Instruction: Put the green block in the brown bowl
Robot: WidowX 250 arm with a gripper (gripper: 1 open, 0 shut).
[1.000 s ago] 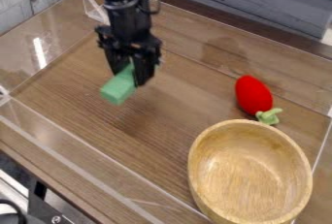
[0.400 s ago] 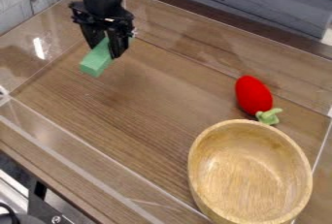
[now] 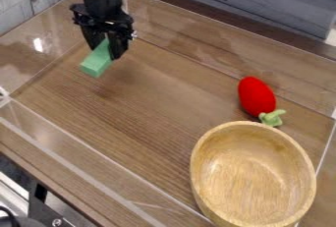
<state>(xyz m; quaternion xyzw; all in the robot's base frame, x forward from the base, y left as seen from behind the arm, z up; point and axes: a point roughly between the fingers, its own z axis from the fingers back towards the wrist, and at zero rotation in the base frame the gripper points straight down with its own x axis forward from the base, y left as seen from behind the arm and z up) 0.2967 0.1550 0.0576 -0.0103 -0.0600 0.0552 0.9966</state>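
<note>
Green block hangs clamped in the fingers, well apart from brown bowl.

The bowl sits at the near right of the table, with the strawberry toy just behind it — close to its far rim. Well apart from both, at the far left, the gripper hangs over the table with the block between its jaws — the block's lower end sticking out below them.
</note>
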